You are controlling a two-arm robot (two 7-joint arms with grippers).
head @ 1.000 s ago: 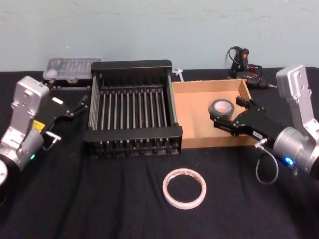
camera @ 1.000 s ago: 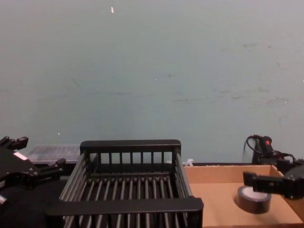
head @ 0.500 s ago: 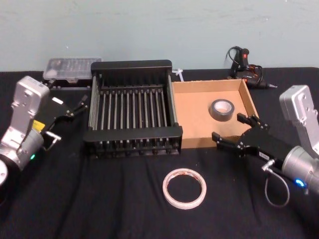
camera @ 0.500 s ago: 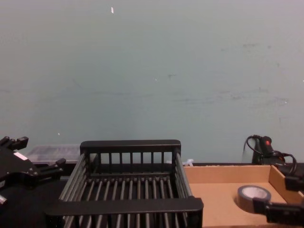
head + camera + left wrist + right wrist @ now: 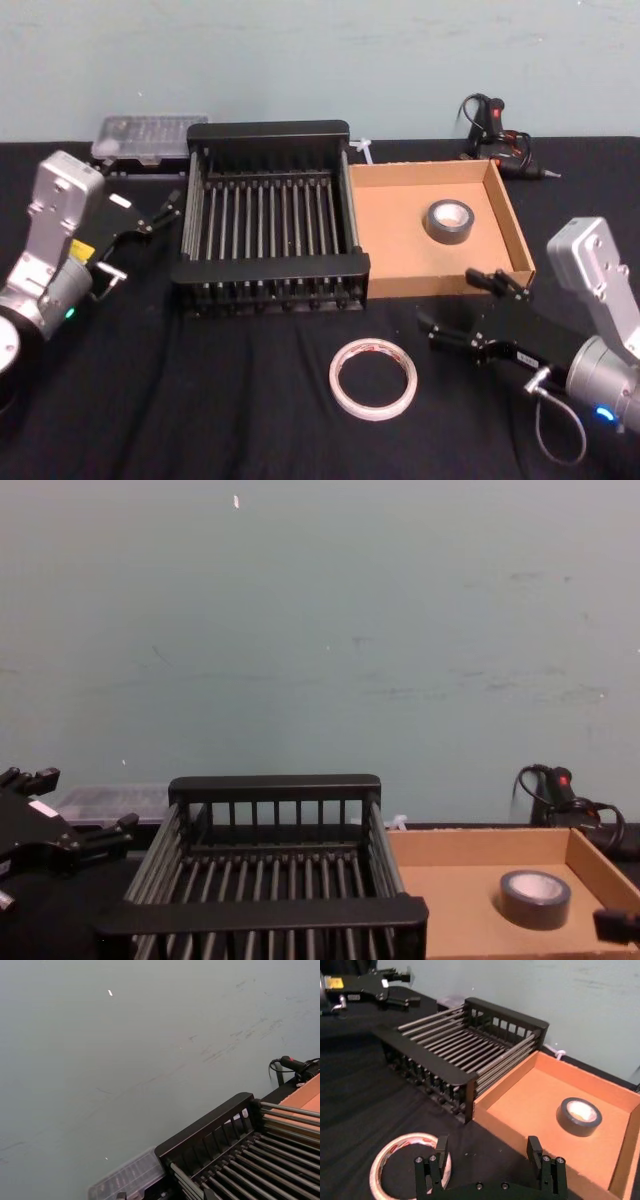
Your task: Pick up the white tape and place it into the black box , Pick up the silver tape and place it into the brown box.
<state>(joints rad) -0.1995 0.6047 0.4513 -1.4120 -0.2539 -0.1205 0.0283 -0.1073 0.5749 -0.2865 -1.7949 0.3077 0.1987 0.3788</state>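
Starting at our left pincer (image 5: 148, 222), we see it parked with fingers apart and nothing between them, beside the left wall of the black box (image 5: 270, 271). That one crate holds nothing; its slatted floor is bare. To its right, touching it, sits the one brown box (image 5: 390, 283), and the silver tape (image 5: 447, 221) already lies flat inside, well beyond our right pincer (image 5: 464, 309).

Our right pincer hovers over the dark cloth (image 5: 200, 400) in front of the cardboard tray, spread wide and holding nothing. The white tape (image 5: 373, 378) lies flat on the cloth just to that pincer's left and a little nearer us, well apart from the crate.

We count two rolls, two boxes, two pincers.

We judge the white roll light and fairly stiff, a thin ring that may flex if squeezed hard, with a smooth, slippery face. We would take it across one side of the ring, one finger inside the printed core and one outside.
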